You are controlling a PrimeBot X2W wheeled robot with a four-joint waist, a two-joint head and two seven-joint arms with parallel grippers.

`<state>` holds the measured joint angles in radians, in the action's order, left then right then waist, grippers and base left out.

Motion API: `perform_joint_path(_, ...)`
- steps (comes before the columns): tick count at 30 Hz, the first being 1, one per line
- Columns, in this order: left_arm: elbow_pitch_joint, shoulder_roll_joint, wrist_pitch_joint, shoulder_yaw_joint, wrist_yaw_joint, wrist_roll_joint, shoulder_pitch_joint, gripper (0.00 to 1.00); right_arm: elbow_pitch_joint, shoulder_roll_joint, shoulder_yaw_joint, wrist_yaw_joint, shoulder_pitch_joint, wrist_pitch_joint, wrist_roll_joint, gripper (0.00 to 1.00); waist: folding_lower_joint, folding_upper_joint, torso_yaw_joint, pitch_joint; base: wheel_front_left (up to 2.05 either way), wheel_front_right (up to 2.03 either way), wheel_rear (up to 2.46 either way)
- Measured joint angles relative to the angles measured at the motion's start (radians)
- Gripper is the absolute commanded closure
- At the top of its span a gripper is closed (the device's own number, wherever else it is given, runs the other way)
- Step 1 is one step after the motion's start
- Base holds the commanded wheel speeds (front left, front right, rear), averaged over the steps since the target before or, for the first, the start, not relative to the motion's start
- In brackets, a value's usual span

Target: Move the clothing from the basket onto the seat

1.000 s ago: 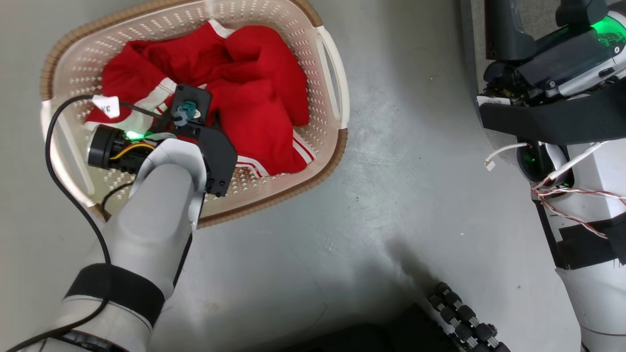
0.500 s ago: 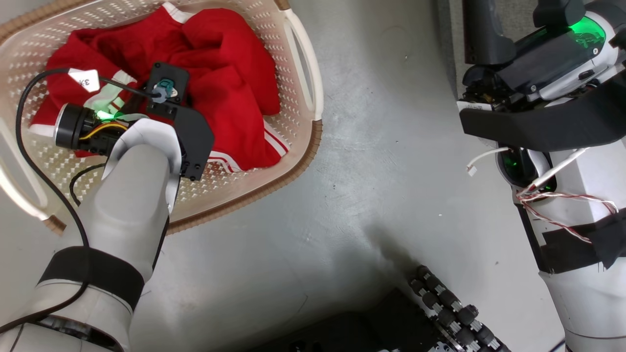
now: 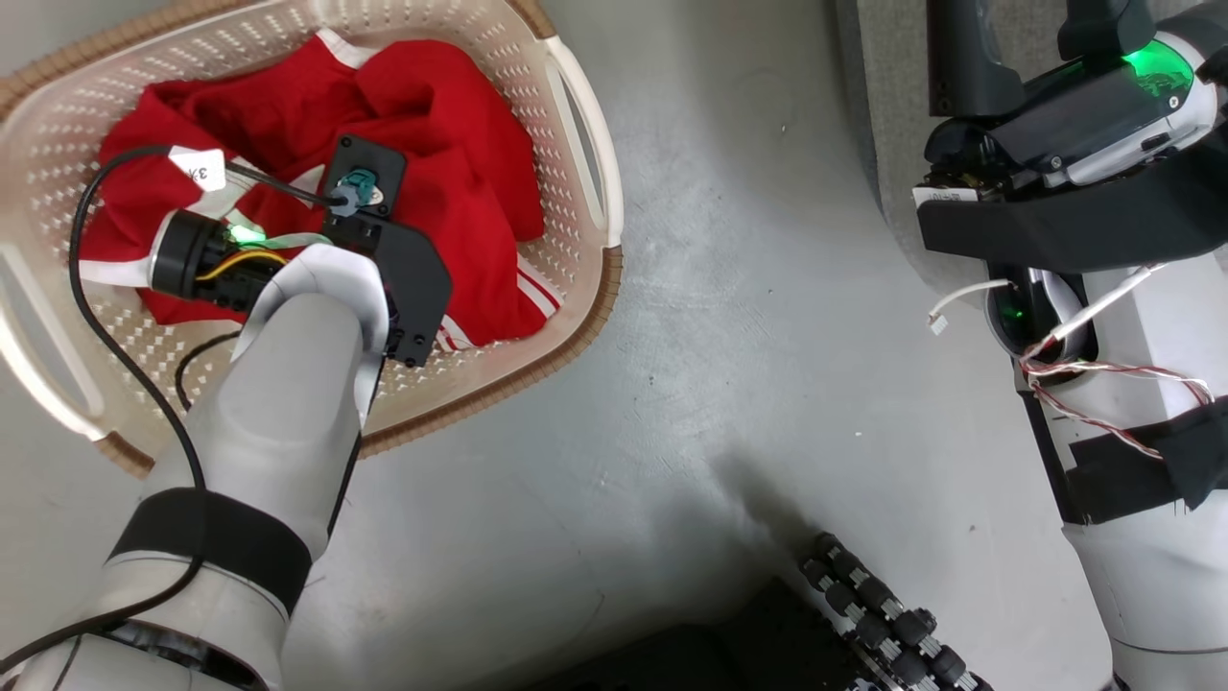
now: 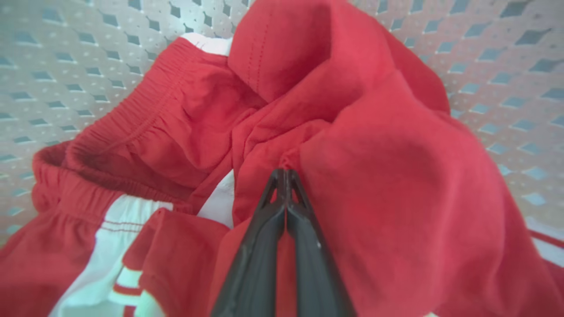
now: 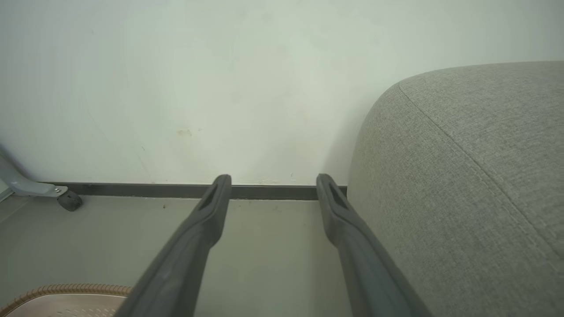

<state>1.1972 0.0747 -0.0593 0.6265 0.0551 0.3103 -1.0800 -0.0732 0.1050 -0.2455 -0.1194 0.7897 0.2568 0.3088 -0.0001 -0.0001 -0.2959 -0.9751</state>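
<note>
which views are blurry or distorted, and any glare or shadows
Left wrist view: soft focus, basket holes smeared, the clothing looming from the wide lens. Right wrist view: sharp, evenly lit, no glare on the seat. Head view: crisp, soft shadow on the floor.

Below me lies a smooth grey floor (image 3: 729,288) with a dull sheen and a few small specks. Ahead I see a plain pale wall (image 5: 220,66), a dark skirting board (image 5: 132,190) along its base, and a grey metal leg (image 5: 26,185) ending in a black foot (image 5: 69,200).

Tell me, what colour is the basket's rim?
Brown and woven-looking; the basket's rim shows best in the head view.
</note>
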Motion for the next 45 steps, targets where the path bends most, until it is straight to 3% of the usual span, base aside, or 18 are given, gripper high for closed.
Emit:
perform_joint_path(25, -0.032, -0.036, 0.280, -0.070, -0.064, 0.134, 0.169, 1.00, -0.162, 0.076, 0.006, -0.004, -0.070, 0.000, -0.008, 0.00, -0.0001, 0.0000, 0.101, 0.252, 0.00, 0.00, 0.00)
perform_joint_path(45, -0.225, -0.038, 0.309, -0.069, -0.083, 0.256, 0.351, 1.00, -0.270, 0.102, 0.006, -0.004, -0.194, 0.000, 0.000, 0.00, 0.0000, 0.0000, 0.195, 0.488, 0.00, 0.00, 0.00)
